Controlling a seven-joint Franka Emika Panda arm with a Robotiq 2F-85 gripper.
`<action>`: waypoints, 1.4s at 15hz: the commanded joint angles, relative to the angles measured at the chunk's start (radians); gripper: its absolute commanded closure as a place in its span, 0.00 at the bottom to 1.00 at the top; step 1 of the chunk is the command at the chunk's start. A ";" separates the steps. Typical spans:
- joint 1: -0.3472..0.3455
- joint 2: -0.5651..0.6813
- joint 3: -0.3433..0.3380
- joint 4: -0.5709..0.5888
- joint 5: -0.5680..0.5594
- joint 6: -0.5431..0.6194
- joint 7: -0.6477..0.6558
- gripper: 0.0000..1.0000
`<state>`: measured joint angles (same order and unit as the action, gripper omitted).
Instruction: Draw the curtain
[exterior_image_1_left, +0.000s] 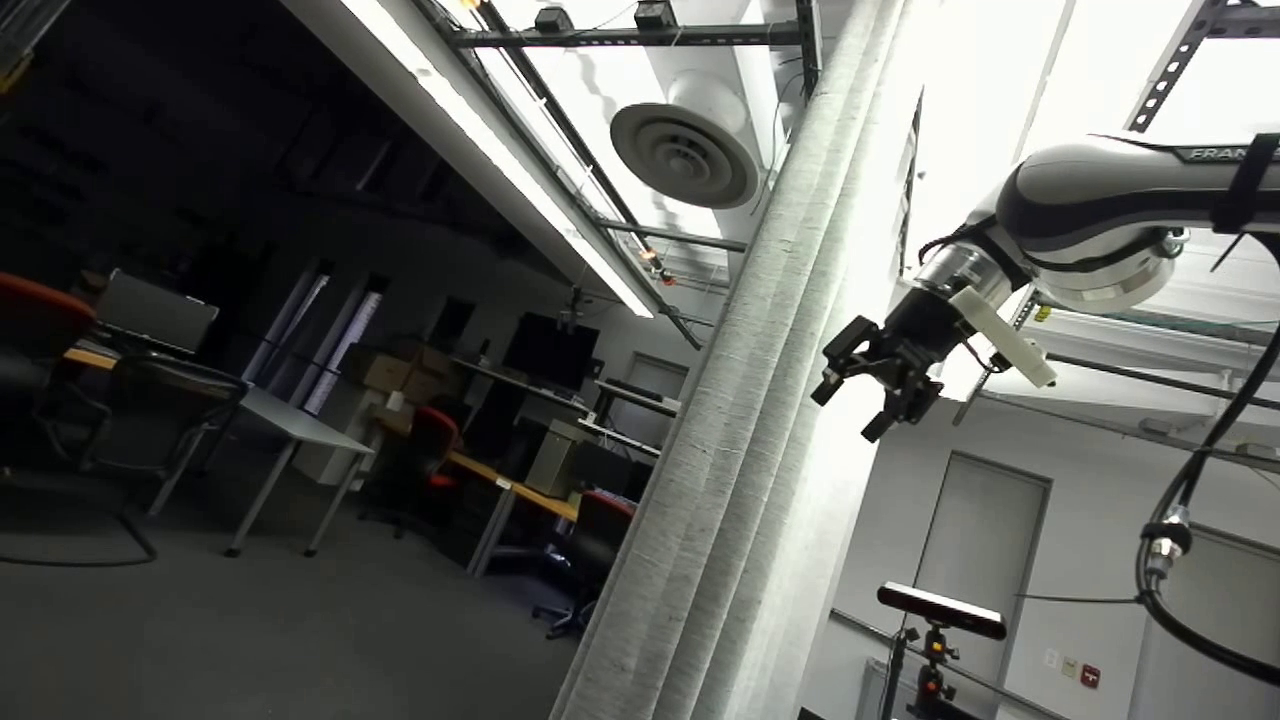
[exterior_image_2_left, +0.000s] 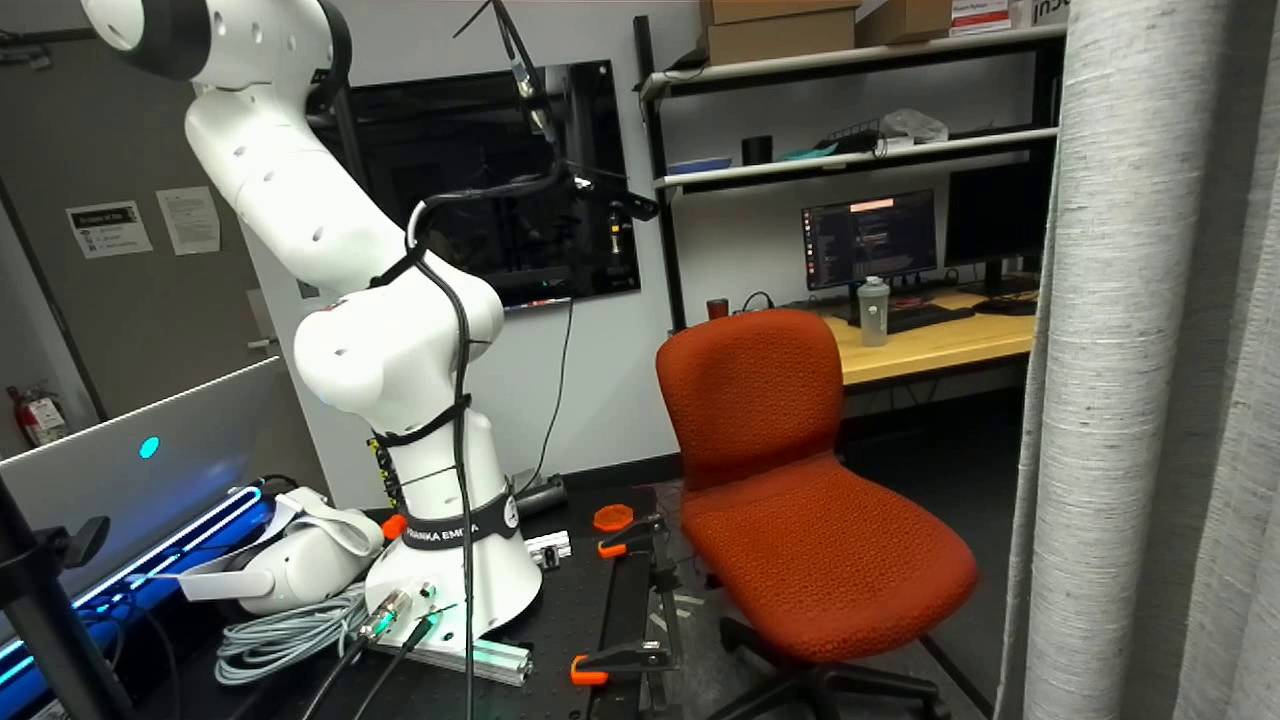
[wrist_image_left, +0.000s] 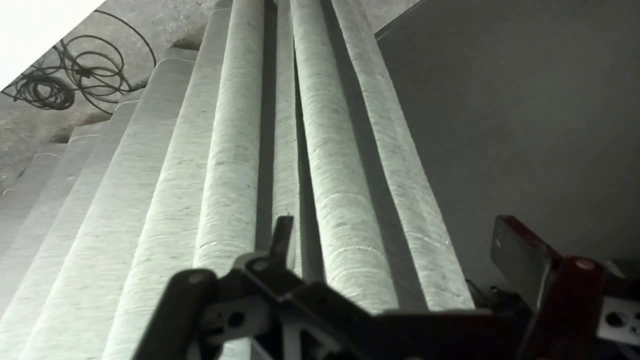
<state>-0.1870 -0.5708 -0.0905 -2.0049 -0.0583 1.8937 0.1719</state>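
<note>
The curtain (exterior_image_1_left: 740, 420) is a tall pale grey drape with long folds. It runs from top to bottom in an exterior view and stands at the right edge in an exterior view (exterior_image_2_left: 1120, 360). My gripper (exterior_image_1_left: 848, 412) is open and beside the curtain's brightly lit side, fingers pointing down. In the wrist view, the curtain (wrist_image_left: 345, 190) fills the left and middle. There the open gripper (wrist_image_left: 395, 237) has its fingers wide apart, with the curtain's end folds showing between them. Whether the fingers touch the fabric cannot be told. Nothing is gripped.
A red chair (exterior_image_2_left: 800, 500) stands between the robot base (exterior_image_2_left: 450, 570) and the curtain. A camera on a stand (exterior_image_1_left: 940, 610) is below the arm. Coiled cables (wrist_image_left: 45, 90) lie on the floor. Desks and a table (exterior_image_1_left: 300, 415) stand in the dark area beyond the curtain.
</note>
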 joint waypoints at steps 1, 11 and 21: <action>-0.011 0.104 -0.020 0.140 -0.026 0.004 -0.013 0.00; 0.044 0.311 -0.064 0.404 0.042 0.163 -0.197 0.00; 0.090 0.353 -0.037 0.516 0.078 0.366 -0.297 0.00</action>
<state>-0.1094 -0.2379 -0.1333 -1.5207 0.0279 2.1412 -0.1197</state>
